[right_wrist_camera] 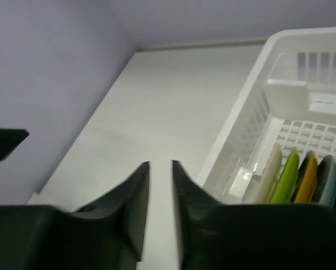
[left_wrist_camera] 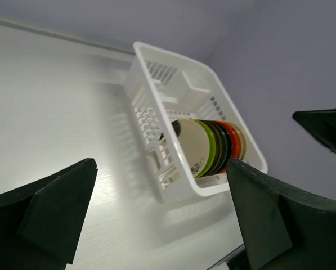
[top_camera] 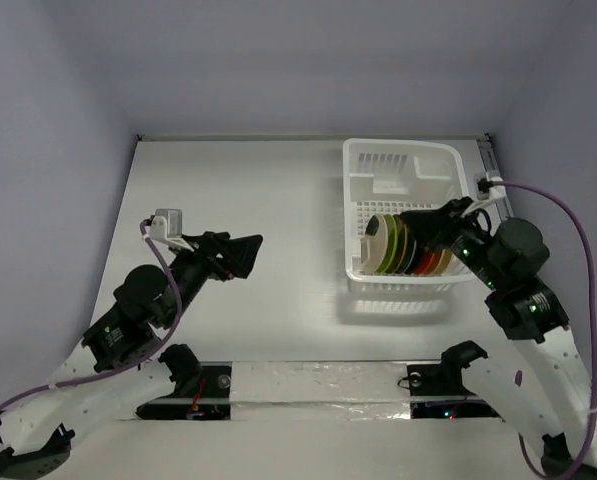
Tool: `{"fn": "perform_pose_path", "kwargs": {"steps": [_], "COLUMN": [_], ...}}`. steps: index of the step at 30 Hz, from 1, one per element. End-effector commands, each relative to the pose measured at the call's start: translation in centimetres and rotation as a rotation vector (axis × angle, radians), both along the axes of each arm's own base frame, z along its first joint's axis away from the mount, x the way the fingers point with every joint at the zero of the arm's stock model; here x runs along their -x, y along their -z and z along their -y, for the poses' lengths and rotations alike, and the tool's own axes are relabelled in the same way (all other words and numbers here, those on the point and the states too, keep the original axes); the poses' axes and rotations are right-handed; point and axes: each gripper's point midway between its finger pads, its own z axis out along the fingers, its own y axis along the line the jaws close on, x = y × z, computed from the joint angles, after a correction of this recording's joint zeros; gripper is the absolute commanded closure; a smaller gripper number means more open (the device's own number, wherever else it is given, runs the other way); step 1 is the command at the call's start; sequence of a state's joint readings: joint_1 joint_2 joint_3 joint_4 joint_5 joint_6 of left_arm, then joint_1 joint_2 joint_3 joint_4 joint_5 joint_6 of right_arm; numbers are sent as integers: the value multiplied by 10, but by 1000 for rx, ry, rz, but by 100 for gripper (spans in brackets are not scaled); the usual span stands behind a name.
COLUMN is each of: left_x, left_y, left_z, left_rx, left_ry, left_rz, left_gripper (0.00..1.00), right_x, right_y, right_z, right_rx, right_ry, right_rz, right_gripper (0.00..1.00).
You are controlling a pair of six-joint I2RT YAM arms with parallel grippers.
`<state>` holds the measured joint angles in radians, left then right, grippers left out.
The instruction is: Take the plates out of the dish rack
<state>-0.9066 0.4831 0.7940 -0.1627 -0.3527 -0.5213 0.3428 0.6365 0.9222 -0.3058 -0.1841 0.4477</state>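
All plates [top_camera: 403, 248] just beside right fingers [right_wrist_camera: 135, 208]

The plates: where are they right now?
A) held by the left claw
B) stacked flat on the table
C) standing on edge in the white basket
C: the plates stand on edge in a row at the near end of the dish rack.
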Motion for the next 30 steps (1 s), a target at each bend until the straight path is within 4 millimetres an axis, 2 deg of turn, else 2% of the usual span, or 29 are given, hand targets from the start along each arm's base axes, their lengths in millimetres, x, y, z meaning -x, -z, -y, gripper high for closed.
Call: {"fn": "perform_pose_path", "kwargs": {"steps": [1, 2, 3, 4, 5, 6, 7, 8, 9, 10, 11, 12, 13, 14, 16, 18, 21, 22, 23, 26, 30], "left_x": [-4, -4, -4, -4, -5, -5, -6, -6, -6, -6, -7, -7, -8, -10, -12, -14, -16, -15, -15, -14, -15], "left_y": [21, 24, 27, 33, 34, 36, 40, 42, 43, 44, 46, 47, 48, 50, 54, 57, 63, 64, 64, 63, 66], "left_z": [-13, -15, -16, -18, -19, -20, -19, -17, -16, -14, -11, -10, -10, -12, -14, -16, -23, -25, -27, -30, -30], "left_rx": [-92, -113, -130, -161, -168, -175, -189, -202, -209, -214, -227, -235, -239, -247, -253, -247, -249, -245, -244, -234, -245], "left_ry": [-66, -75, -73, -78, -85, -88, -86, -74, -69, -61, -51, -51, -55, -73, -89, -106, -140, -148, -158, -164, -169], "left_rz": [-71, -77, -79, -88, -87, -85, -87, -87, -88, -90, -92, -96, -97, -101, -108, -115, -138, -142, -144, -138, -147], "left_gripper": [1, 1, 1, 1, 4, 7, 11, 23, 31, 39, 62, 74, 82, 93, 100, 100, 100, 100, 87, 69, 64], "right_x": [5, 3, -9, -6, -11, -26, -25, -30, -32, -35, -36, -39, -41, -43, -45, -51, -60, -62, -64, -71, -73], "right_y": [-25, -23, -13, -9, -1, 16, 24, 30, 34, 40, 40, 40, 46, 44, 50, 59, 75, 79, 83, 104, 122], "right_z": [-19, -21, -21, -29, -30, -29, -30, -25, -24, -24, -22, -19, -18, -16, -16, -23, -28, -30, -32, -30, -23], "right_rx": [31, 51, 90, 134, 171, 237, 280, 312, 333, 353, 359, 367, 394, 401, 429, 453, 494, 505, 515, 565, 605], "right_ry": [-13, 7, 62, 45, 65, 130, 138, 189, 207, 219, 235, 259, 269, 289, 297, 287, 299, 300, 301, 336, 381], "right_rz": [7, -9, -51, -67, -91, -140, -176, -194, -206, -224, -228, -229, -248, -250, -276, -296, -333, -343, -349, -388, -415], "right_gripper": [67, 61, 55, 45, 43, 42, 50, 62, 76, 97, 100, 100, 100, 100, 100, 98, 77, 63, 58, 56, 58]}}
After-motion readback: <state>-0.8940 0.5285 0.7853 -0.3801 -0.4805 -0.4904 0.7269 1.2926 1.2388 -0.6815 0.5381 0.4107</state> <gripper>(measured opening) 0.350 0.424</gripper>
